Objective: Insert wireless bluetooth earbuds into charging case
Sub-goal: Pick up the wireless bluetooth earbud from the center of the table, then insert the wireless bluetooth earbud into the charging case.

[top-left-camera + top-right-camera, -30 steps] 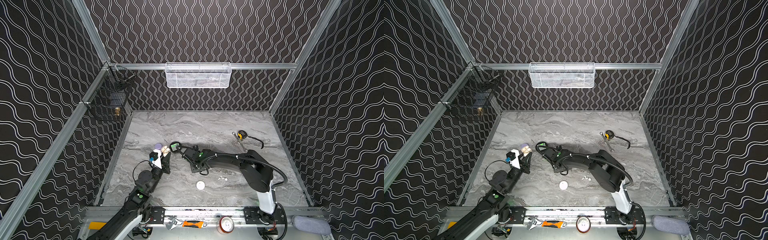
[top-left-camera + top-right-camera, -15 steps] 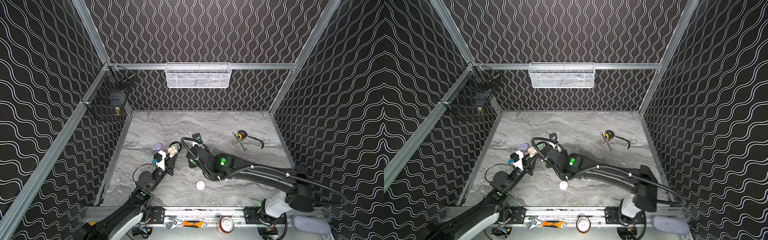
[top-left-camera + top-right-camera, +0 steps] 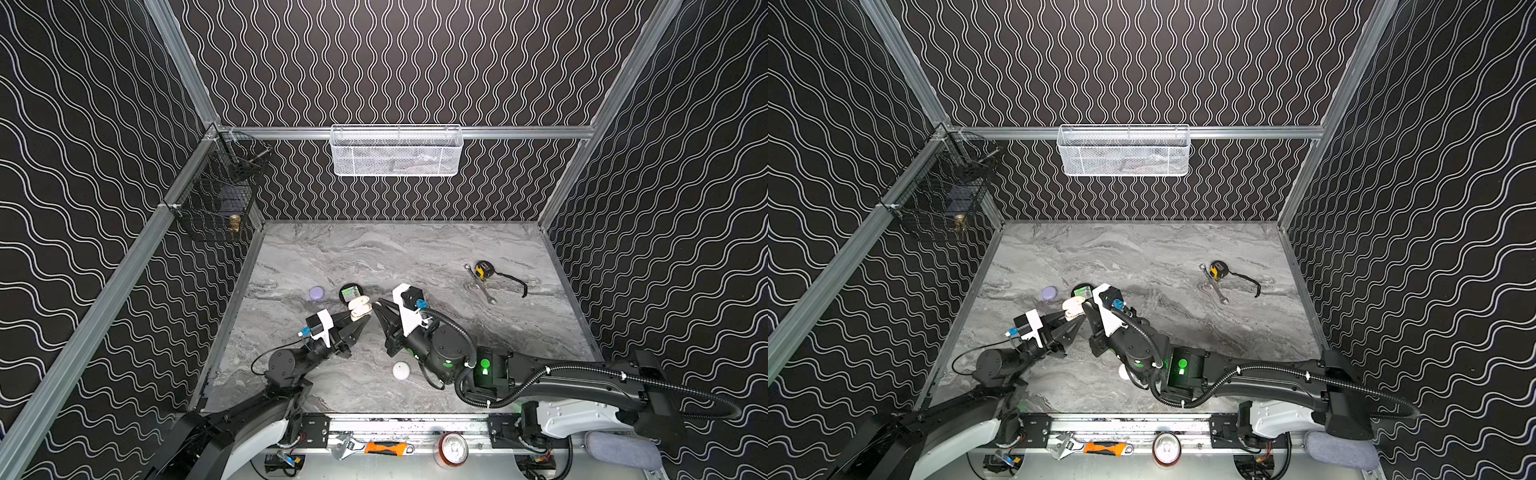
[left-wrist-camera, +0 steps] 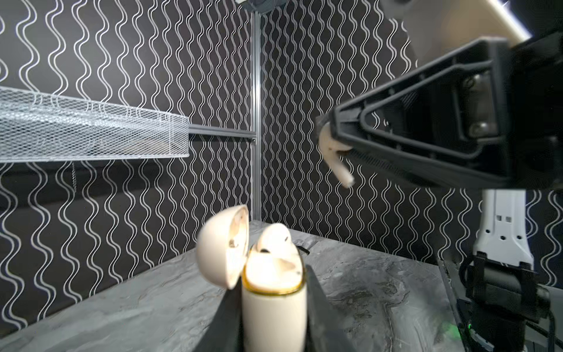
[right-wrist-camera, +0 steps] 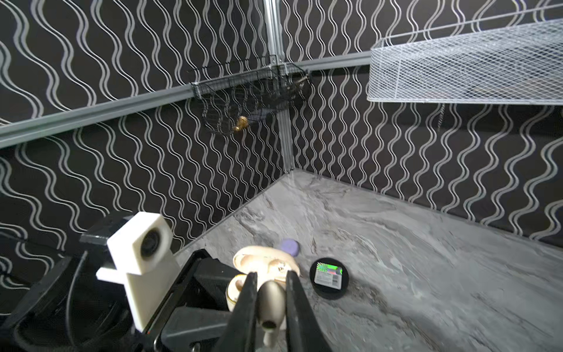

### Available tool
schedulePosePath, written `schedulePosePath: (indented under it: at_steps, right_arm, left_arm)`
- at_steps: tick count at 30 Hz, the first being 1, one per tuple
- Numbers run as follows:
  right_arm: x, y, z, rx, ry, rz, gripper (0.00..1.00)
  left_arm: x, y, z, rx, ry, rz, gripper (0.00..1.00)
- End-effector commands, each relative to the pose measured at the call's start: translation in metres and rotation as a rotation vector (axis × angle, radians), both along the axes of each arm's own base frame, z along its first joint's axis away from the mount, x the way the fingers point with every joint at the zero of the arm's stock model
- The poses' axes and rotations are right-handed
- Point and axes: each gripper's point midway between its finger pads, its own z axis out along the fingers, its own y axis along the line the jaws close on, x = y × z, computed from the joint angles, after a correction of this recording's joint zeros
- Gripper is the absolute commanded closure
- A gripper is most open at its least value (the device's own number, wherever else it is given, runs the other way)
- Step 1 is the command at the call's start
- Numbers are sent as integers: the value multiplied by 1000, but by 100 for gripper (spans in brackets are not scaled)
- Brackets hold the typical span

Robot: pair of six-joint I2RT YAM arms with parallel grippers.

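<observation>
Change against a second ago: your left gripper (image 3: pixel 361 319) sits nearer the centre of the bench (image 3: pixel 415 257) and is off the lilac case (image 3: pixel 316 293), which now lies uncovered. Your right arm is stretched long and low instead of folded, and the right gripper (image 5: pixel 271 283) faces the left one, near but apart. Reading: the pick is done and you are lining up the insertion. The left jaws pinch the cream charging case (image 4: pixel 274 307) upright, seemingly lifted off the bench, with its lid (image 4: pixel 222 247) hinged open. One seated earbud (image 4: pixel 274 237) fills a well, head proud; the neighbouring well looks empty. The right jaws pinch the cream earbud (image 4: pixel 333 155) by its head. It is glossy, stem free and slanting down away from the case, above the mouth and short of it.
</observation>
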Motion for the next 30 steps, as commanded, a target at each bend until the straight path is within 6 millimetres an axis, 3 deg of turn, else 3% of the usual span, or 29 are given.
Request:
schedulePosePath:
  at_steps: [1,11,30]
  right_arm:
    - [-14,12,34,121,-93,98,83]
    - [-20,38,32,127,-123,161,84]
    - [-15,45,9,110,-142,138,85]
  left_arm:
    - [-16,1,17,-37,-64,-52,100]
    - [-23,1,24,-46,-91,-73,100]
    - [-23,4,25,-54,-86,-55,100]
